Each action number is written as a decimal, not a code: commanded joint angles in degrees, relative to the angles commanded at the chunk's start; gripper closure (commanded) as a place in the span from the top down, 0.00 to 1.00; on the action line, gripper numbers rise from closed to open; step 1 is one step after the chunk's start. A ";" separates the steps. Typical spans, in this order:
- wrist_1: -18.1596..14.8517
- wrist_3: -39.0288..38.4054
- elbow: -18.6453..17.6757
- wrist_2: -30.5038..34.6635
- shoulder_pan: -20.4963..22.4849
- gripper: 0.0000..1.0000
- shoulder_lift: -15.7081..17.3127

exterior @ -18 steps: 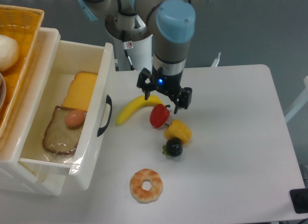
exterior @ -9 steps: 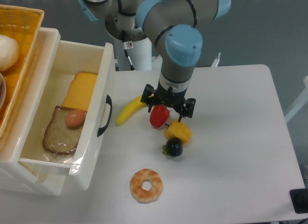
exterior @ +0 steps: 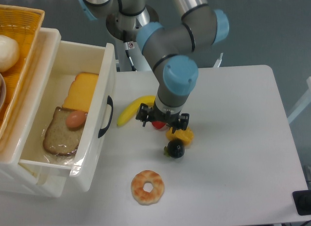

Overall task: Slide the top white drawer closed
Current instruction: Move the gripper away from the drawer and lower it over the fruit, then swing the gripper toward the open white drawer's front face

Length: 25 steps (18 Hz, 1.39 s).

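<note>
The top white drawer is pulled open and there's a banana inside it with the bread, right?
Not quite. The top white drawer is pulled open, but the banana lies on the table outside it, beside the gripper. The camera view shows bread, a cheese slice and an egg inside.

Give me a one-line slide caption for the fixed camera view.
UR5e gripper hovers over toy fruit beside the banana, with the top white drawer pulled open, holding bread and cheese.
</note>
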 joint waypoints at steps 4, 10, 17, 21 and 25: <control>-0.97 -0.26 0.00 -2.91 -0.70 1.00 -0.09; -2.02 -0.44 -0.18 -3.00 -1.93 1.00 -0.79; -2.63 -0.62 -0.09 -5.02 -2.46 1.00 -0.35; -3.34 -0.53 -0.09 -5.29 -2.46 1.00 -0.18; -3.52 -0.53 0.00 -5.64 -2.55 1.00 -0.09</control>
